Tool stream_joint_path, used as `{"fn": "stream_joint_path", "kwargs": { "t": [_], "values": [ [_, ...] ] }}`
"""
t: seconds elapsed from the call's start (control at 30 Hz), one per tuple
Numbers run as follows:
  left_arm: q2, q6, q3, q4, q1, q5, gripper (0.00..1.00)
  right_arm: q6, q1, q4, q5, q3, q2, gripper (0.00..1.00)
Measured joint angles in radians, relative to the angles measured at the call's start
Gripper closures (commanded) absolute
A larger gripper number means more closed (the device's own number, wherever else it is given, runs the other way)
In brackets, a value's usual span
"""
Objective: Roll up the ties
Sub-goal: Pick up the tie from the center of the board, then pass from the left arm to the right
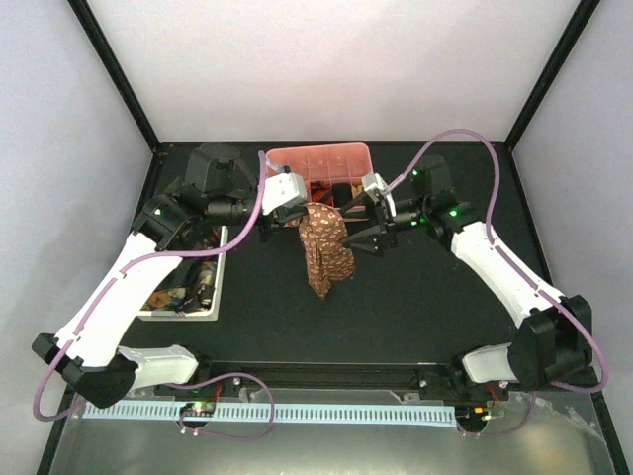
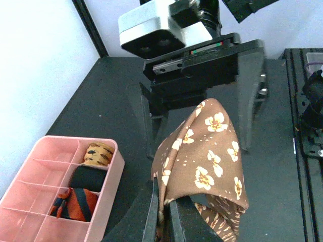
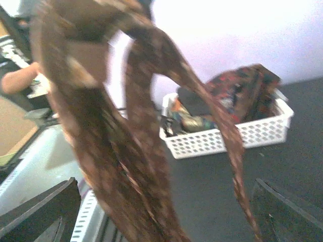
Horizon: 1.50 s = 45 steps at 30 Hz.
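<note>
A brown tie with a cream flower print (image 1: 326, 247) hangs folded above the middle of the table. My left gripper (image 1: 297, 220) is shut on its fold; the left wrist view shows its fingers (image 2: 152, 217) pinching the cloth (image 2: 212, 151). My right gripper (image 1: 356, 233) is wide open just right of the tie, one finger (image 2: 251, 101) on each side of the fold's peak. In the right wrist view the blurred tie (image 3: 116, 151) hangs between my spread right fingers (image 3: 40, 214). Rolled gold (image 2: 98, 154), black (image 2: 88, 177) and red-orange (image 2: 75, 204) ties sit in the pink tray.
The pink compartmented tray (image 1: 321, 158) stands at the back centre, behind both grippers; its rim (image 2: 113, 176) shows left of my left fingers. A white slotted basket (image 1: 216, 287) holding more ties stands at the left, and it shows in the right wrist view (image 3: 237, 138).
</note>
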<state>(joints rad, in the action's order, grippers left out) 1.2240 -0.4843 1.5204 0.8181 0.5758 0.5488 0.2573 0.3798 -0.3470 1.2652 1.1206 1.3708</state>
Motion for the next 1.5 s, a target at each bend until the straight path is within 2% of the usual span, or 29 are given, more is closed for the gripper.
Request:
{"fn": "stream_joint_path", "kwargs": {
  "t": [0.2,0.27,0.3,0.37,0.4,0.47,0.57,0.63,0.73,0.8,0.83,0.87,0.9,0.97,1.1,1.2,1.37,1.5],
  "values": [
    [0.002,0.033,-0.001,-0.025,0.0,0.011,0.98,-0.091,0.111,0.078,0.065,0.043,-0.017,0.3],
    [0.003,0.045,-0.003,-0.035,-0.001,0.011,0.98,-0.112,0.13,0.091,0.093,0.046,-0.018,0.42],
    [0.003,0.051,-0.005,-0.04,-0.002,0.011,0.98,-0.121,0.134,0.096,0.105,0.046,-0.018,0.53],
    [0.005,0.063,-0.009,-0.05,-0.006,0.011,0.98,-0.151,0.145,0.101,0.122,0.046,-0.018,0.86],
    [0.008,0.074,-0.014,-0.06,-0.011,0.011,0.98,-0.166,0.148,0.103,0.131,0.046,-0.018,0.97],
    [0.009,0.08,-0.022,-0.066,-0.015,0.012,0.99,-0.179,0.148,0.093,0.137,0.05,-0.018,0.98],
    [0.008,0.084,-0.047,-0.068,-0.027,0.021,0.98,-0.128,0.116,-0.042,0.127,0.104,-0.018,0.98],
    [0.008,0.077,-0.07,-0.067,-0.038,0.029,0.98,-0.018,0.068,-0.196,0.08,0.187,-0.016,0.98],
    [0.008,0.048,-0.108,-0.07,-0.037,0.055,0.95,0.184,0.031,-0.455,-0.119,0.359,-0.002,0.98],
    [0.008,0.023,-0.124,-0.079,-0.037,0.066,0.72,0.287,0.04,-0.567,-0.264,0.416,0.0,0.98],
    [0.008,0.01,-0.134,-0.083,-0.037,0.07,0.52,0.338,0.043,-0.615,-0.351,0.423,-0.005,0.98],
    [0.008,-0.008,-0.146,-0.076,-0.039,0.07,0.38,0.374,0.042,-0.648,-0.424,0.419,-0.012,0.98],
    [0.008,-0.017,-0.165,-0.063,-0.043,0.074,0.3,0.407,0.037,-0.669,-0.509,0.404,-0.025,0.98],
    [0.01,-0.033,-0.203,-0.048,-0.051,0.089,0.21,0.473,0.028,-0.687,-0.674,0.345,-0.07,0.99],
    [0.024,-0.051,-0.311,-0.062,-0.054,0.126,0.15,0.581,0.026,-0.669,-0.946,0.203,-0.208,0.98],
    [0.053,-0.067,-0.389,-0.096,-0.054,0.136,0.14,0.64,0.026,-0.648,-1.076,0.176,-0.272,0.98],
    [0.129,-0.093,-0.53,-0.216,-0.044,0.126,0.14,0.719,0.026,-0.603,-1.204,0.176,-0.292,0.98],
    [0.164,-0.114,-0.575,-0.288,-0.031,0.089,0.14,0.799,0.026,-0.661,-1.238,0.205,-0.288,0.98]
  ]
}}
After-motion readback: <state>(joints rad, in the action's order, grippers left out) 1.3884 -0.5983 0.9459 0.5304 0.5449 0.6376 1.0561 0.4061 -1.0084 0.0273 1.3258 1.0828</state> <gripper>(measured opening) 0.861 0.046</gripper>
